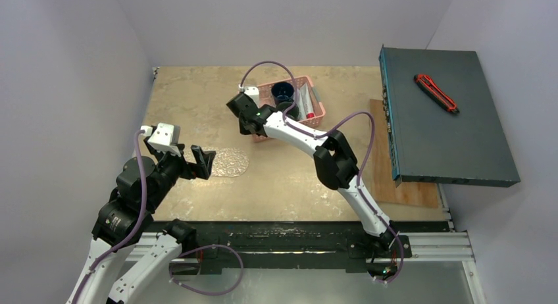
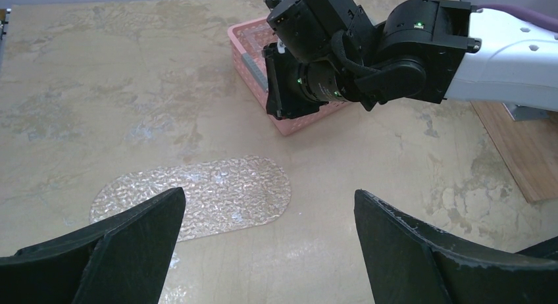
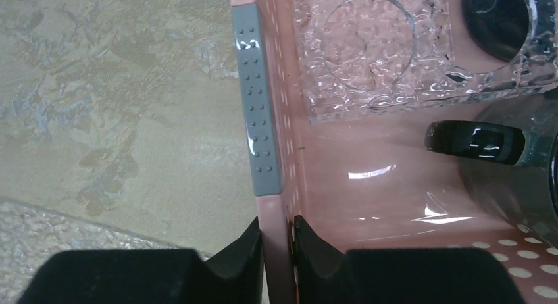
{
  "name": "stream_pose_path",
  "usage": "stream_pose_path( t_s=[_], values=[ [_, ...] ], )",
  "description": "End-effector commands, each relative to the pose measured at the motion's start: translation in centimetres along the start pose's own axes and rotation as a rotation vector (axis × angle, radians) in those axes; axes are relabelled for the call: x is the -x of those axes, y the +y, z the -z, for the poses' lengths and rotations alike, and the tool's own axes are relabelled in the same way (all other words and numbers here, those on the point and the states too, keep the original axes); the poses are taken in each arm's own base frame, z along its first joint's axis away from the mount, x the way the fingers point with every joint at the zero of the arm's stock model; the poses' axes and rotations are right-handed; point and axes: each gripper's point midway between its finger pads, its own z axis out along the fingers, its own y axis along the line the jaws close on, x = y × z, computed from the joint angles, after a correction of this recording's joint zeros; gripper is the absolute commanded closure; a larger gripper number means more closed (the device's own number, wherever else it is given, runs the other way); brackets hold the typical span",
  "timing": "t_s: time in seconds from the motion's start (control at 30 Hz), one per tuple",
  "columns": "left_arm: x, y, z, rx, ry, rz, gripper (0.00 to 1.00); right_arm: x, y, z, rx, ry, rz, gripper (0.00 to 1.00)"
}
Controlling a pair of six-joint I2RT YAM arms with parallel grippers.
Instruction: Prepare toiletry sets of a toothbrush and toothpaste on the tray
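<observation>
The see-through embossed tray [image 1: 227, 162] [image 2: 197, 195] lies flat on the table, and its edge shows at the lower left of the right wrist view [image 3: 39, 245]. My left gripper [image 1: 202, 162] [image 2: 270, 192] hovers open near the tray, holding nothing. The pink basket [image 1: 316, 110] [image 2: 253, 44] [image 3: 342, 179] stands further back. My right gripper [image 1: 247, 123] [image 3: 276, 228] is shut on the basket's near-left rim, one finger inside and one outside. A silvery toothpaste tube [image 1: 306, 103] lies in the basket. No toothbrush can be made out.
In the basket sit two dark mugs [image 1: 283, 90] [image 3: 500, 21] and a clear embossed holder with round holes [image 3: 368, 47]. A grey pad [image 3: 258, 100] lines the rim. At the right stand a dark box [image 1: 447, 133] with a red cutter [image 1: 435, 93] and a wooden board [image 1: 395, 179].
</observation>
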Motion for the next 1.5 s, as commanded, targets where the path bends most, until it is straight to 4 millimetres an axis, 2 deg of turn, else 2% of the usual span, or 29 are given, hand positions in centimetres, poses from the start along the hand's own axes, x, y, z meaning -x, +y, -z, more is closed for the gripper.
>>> stream_pose_path(
  t_s=[0.0,0.13,0.27,0.4,0.57,0.73,1.2,1.3,1.47],
  values=[
    [1.4,-0.4,0.5,-0.015,-0.04,0.017,0.0,5.4,2.5,3.9,0.067,-0.126,-0.147,0.74],
    [1.4,-0.4,0.5,-0.016,-0.042,0.017,0.0,6.6,2.1,5.6,0.071,-0.144,-0.115,0.64],
    [1.5,-0.4,0.7,-0.023,-0.047,0.017,0.0,7.8,0.5,7.4,0.045,-0.156,-0.054,0.59],
    [1.5,-0.5,0.7,-0.027,-0.05,0.018,0.0,8.7,-2.4,8.8,0.005,-0.161,-0.005,0.59],
    [1.4,-0.7,0.5,-0.033,-0.041,0.019,0.0,10.9,-6.4,9.9,-0.033,-0.181,0.028,0.59],
    [1.3,-0.7,0.4,-0.032,-0.037,0.018,0.0,11.9,-10.5,9.1,-0.111,-0.151,0.072,0.59],
    [1.1,-0.8,0.1,-0.038,-0.023,0.015,0.0,12.9,-21.7,5.5,-0.309,-0.064,0.071,0.53],
    [1.0,-0.8,0.1,-0.037,-0.02,0.015,0.0,12.9,-23.5,4.8,-0.324,-0.047,0.051,0.49],
    [1.0,-0.8,0.0,-0.038,-0.019,0.014,0.0,12.4,-25.3,3.4,-0.315,-0.012,0.032,0.42]
  ],
)
